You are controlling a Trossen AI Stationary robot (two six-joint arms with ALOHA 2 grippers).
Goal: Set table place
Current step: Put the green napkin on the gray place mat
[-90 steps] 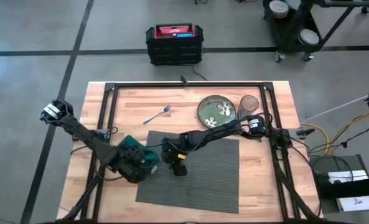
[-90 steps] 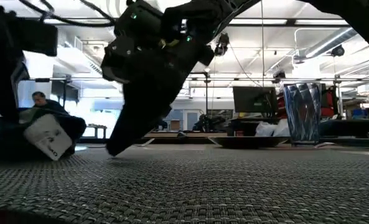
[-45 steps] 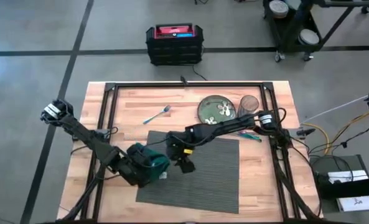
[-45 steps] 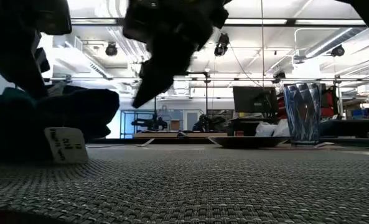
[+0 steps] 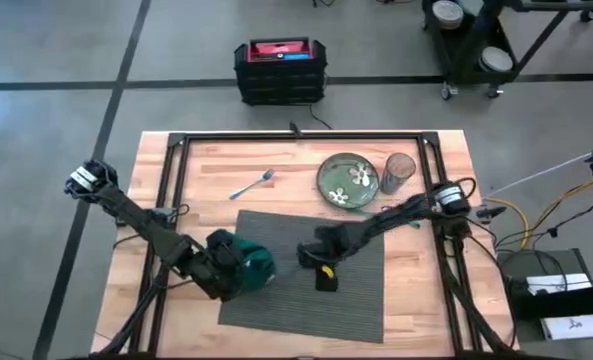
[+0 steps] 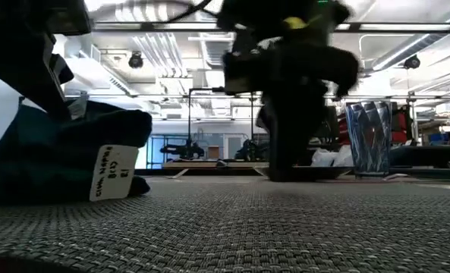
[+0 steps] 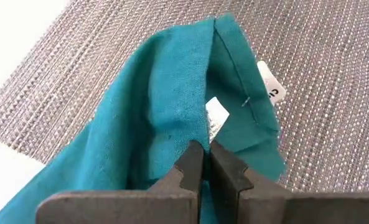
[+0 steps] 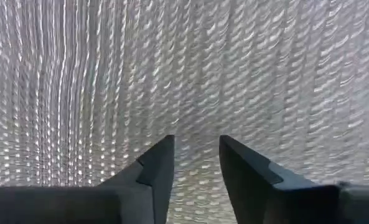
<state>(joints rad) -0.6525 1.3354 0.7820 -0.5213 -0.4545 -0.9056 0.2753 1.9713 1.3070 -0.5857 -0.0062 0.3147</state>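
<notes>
Over the last second the left gripper (image 7: 203, 163), clamped on the green napkin (image 5: 248, 266), carried it onto the left edge of the placemat (image 5: 361, 300) on the table (image 5: 276, 160), while the right gripper (image 5: 324, 272), fingers slightly apart and empty, withdrew toward the mat's centre.

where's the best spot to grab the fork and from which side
Probably the middle of the fork's slim handle, coming straight down from above. It lies flat on the bare table, slanting, clear of the plate, so close the fingers across its narrow width.
</notes>
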